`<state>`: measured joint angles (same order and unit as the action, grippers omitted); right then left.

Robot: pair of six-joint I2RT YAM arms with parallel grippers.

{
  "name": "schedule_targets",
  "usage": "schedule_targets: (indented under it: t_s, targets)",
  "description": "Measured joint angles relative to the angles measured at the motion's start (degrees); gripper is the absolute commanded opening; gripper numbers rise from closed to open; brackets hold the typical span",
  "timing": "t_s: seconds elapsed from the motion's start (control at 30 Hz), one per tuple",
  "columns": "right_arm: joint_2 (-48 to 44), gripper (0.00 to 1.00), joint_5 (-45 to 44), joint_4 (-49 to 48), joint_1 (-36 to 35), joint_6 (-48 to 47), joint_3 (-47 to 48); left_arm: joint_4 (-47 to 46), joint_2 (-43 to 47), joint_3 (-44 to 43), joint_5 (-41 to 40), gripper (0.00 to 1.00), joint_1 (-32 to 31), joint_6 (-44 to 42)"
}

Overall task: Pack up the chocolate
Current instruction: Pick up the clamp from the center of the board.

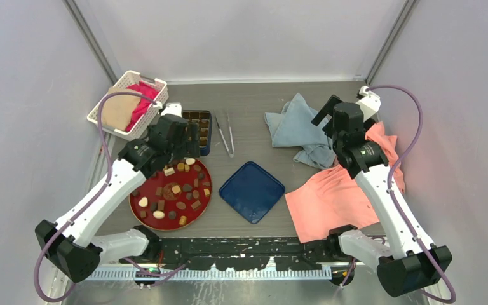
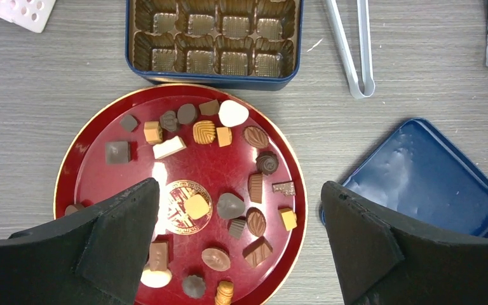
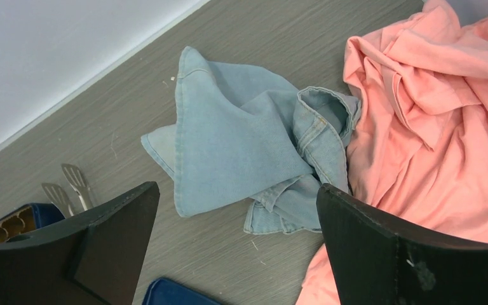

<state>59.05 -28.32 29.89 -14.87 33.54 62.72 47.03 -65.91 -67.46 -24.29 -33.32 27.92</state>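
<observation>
Hovering wide open and empty, the left gripper [image 2: 238, 190] hangs above the red plate [image 2: 82, 152] and touches nothing. The chocolate [image 2: 203, 132] lies scattered across that plate in dark, tan and cream pieces. Only the left wrist view shows that the visible cups of the blue box [image 2: 216, 79], at the plate's 12 o'clock, hold nothing. Metal tongs [image 2: 349, 51] lie at 1 o'clock and a blue lid [image 2: 426, 178] at 3 o'clock. The right gripper [image 3: 236, 190], jaws equally wide and empty, hangs over a crumpled denim cloth [image 3: 241, 146], with a pink garment [image 3: 432, 127] at its 3 o'clock. The overhead view shows a white basket [image 1: 127, 101] at the table's 10 o'clock, holding tan and pink cloth.
</observation>
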Motion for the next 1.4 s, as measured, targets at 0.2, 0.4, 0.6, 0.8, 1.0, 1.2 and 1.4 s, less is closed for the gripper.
schedule_targets:
  t_s: [0.2,0.4,0.6,0.8,1.0,1.2,1.4]
  targets:
    - [0.59,1.00,0.63,-0.02,0.00,0.04,-0.59,-0.66,1.49,2.45,-1.09,0.96,0.00,0.33]
    - [0.57,1.00,0.72,-0.15,0.00,0.07,-0.72,-1.20,0.50,2.89,-1.16,0.95,0.00,0.48]
    - [0.28,1.00,0.79,-0.31,0.00,0.17,-2.16,0.35,-7.54,0.33,0.52,1.00,-1.05,0.72]
    - [-1.20,1.00,0.68,-0.20,0.00,-0.02,-2.25,-0.02,-20.41,-7.63,-0.35,0.96,-11.10,4.70]
    - [-1.79,1.00,0.74,0.70,0.00,-0.35,-2.19,-2.89,-27.98,-10.27,0.66,0.99,-13.05,9.88]
    - [-2.01,1.00,1.01,2.56,0.00,-0.42,-1.97,-6.03,-40.13,-18.71,3.13,1.00,-7.65,13.38]
    - [-4.66,1.00,0.90,4.98,0.00,-0.42,-1.97,-8.96,-48.15,-22.86,3.45,0.97,-4.35,12.44]
